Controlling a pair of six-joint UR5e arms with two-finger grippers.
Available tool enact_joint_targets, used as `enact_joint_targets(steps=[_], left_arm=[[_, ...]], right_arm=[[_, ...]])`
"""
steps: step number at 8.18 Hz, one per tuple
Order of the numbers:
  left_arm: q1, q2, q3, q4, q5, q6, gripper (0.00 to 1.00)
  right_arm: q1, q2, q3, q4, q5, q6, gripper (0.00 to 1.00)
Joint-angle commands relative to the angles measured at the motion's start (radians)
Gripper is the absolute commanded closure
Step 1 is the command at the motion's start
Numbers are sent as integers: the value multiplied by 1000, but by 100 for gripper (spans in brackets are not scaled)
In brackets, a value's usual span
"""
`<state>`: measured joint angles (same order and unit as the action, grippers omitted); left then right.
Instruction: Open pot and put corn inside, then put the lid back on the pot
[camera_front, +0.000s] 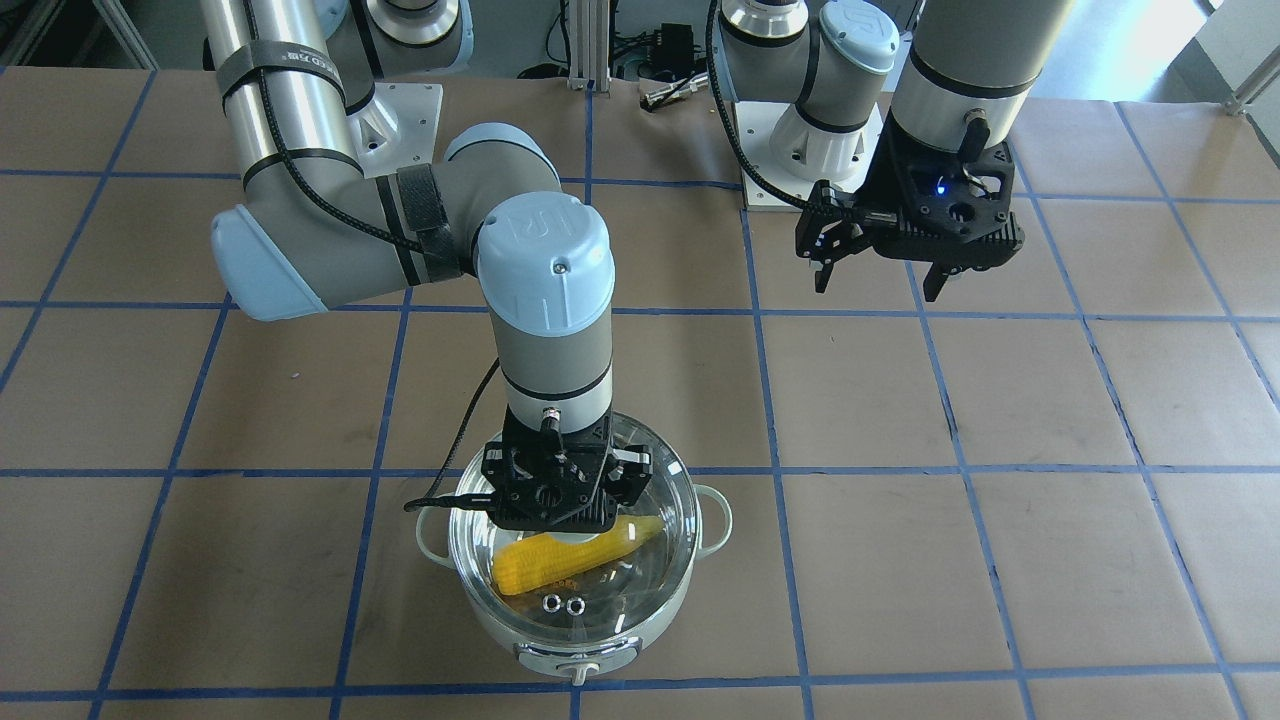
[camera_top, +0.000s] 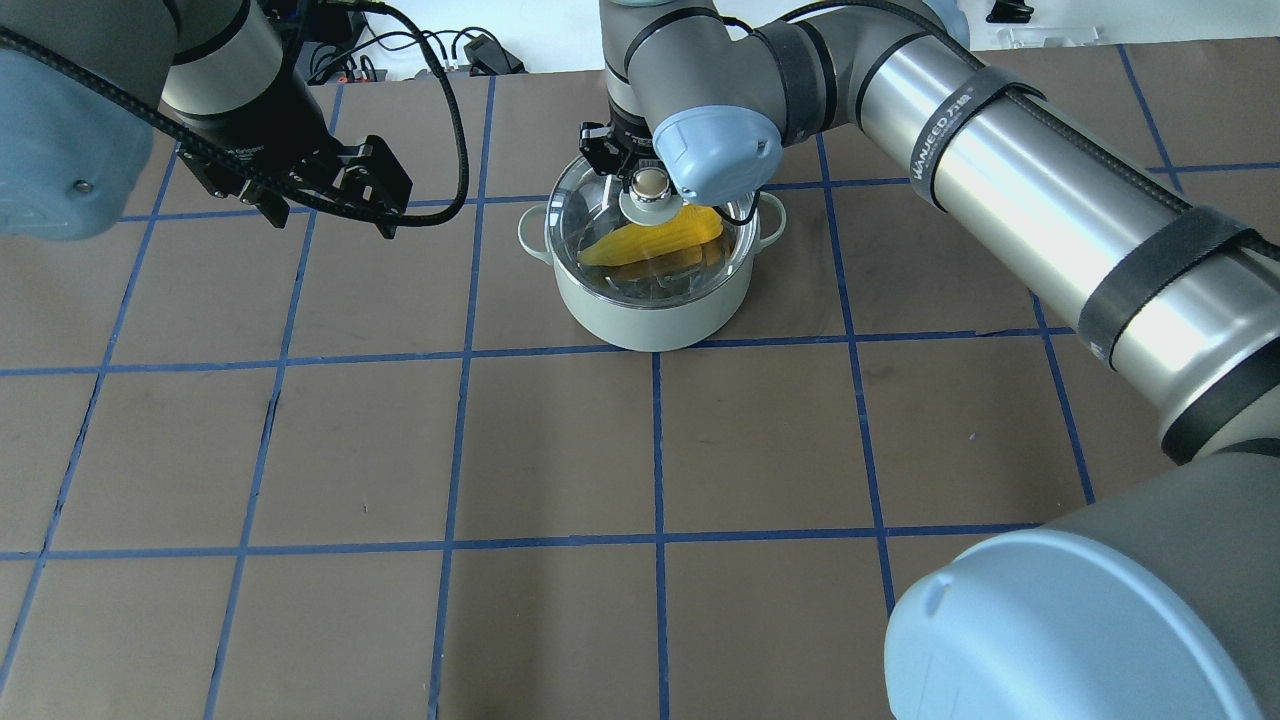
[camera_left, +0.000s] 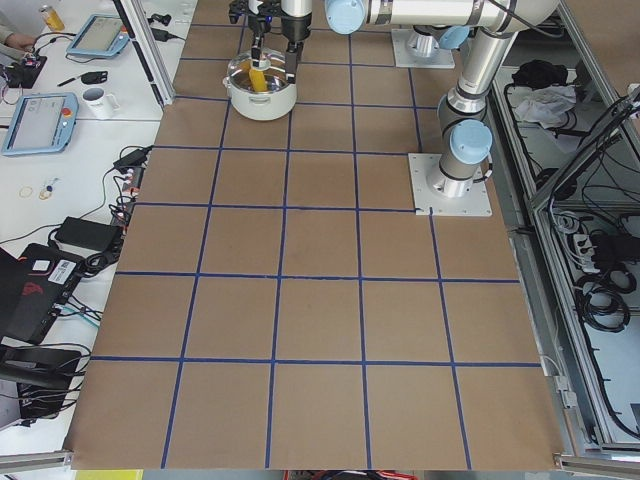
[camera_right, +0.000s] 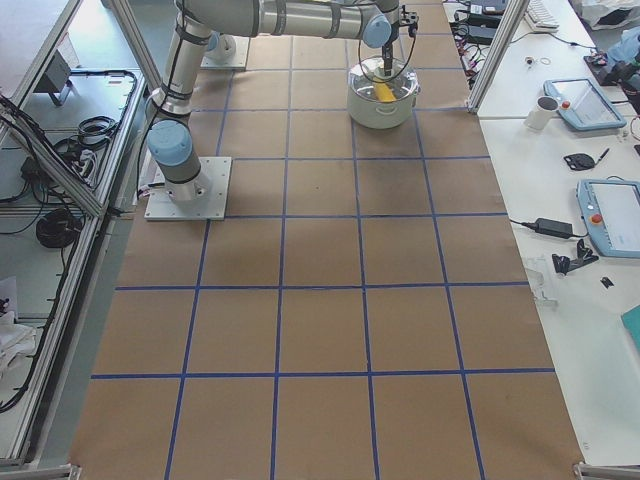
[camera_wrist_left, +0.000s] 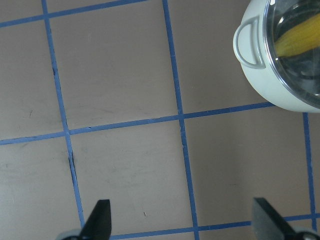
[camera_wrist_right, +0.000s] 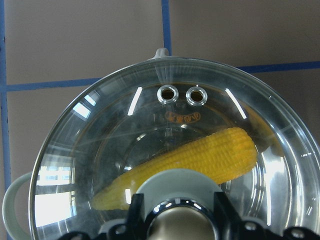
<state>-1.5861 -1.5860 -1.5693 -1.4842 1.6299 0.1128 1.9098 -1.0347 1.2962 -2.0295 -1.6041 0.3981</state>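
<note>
**Corn in, lid down, release left to do**

The pot (camera_top: 650, 312) stands on the far side of the table (camera_top: 560, 450) from the robot, about midway between left and right. The corn (camera_front: 540, 566) lies inside it, slanted across the steel bottom and plainly seen through the glass. That part of the task looks done.

The lid (camera_front: 640, 575) sits over the pot's mouth, its rim lined up with the pot's rim all the way round in both the front-facing and overhead views. Its two vent holes (camera_wrist_right: 182, 94) are on the side away from the robot. It looks seated, though a slight gap under the rim could not be ruled out from these angles.

The right gripper (camera_wrist_right: 179, 222) points straight down over the pot's centre. In its wrist view the two fingers are drawn in narrow against either side of the lid's ball knob (camera_top: 650, 183), so I judge that it is gripping the lid by that knob.

The left gripper (camera_front: 878, 288) hangs above bare table to the left of the pot, well apart from it. Its fingers are spread wide with nothing between them.

By my reckoning the task is almost complete: pot opened, corn placed, lid back on. What seems left is for the right fingers to let go of the knob and lift clear without dragging the lid askew
</note>
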Motion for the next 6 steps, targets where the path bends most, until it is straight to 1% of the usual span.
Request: enact_joint_targets(steps=[1, 2, 3, 4, 5, 6], left_arm=[[0, 0, 0, 4, -1, -1, 0], [0, -2, 0, 4, -1, 1, 0], [0, 0, 0, 4, -1, -1, 0], [0, 0, 0, 4, -1, -1, 0], [0, -2, 0, 4, -1, -1, 0], [0, -2, 0, 4, -1, -1, 0]], right_arm=[[-2, -14, -1, 2, -8, -10, 6], [-8, -56, 0, 6, 0, -13, 0], [-23, -100, 0, 72, 1, -42, 0], [-55, -170, 5, 162, -3, -74, 0], [-114, -253, 27, 263, 4, -158, 0], [-165, -330, 90, 290, 9, -223, 0]])
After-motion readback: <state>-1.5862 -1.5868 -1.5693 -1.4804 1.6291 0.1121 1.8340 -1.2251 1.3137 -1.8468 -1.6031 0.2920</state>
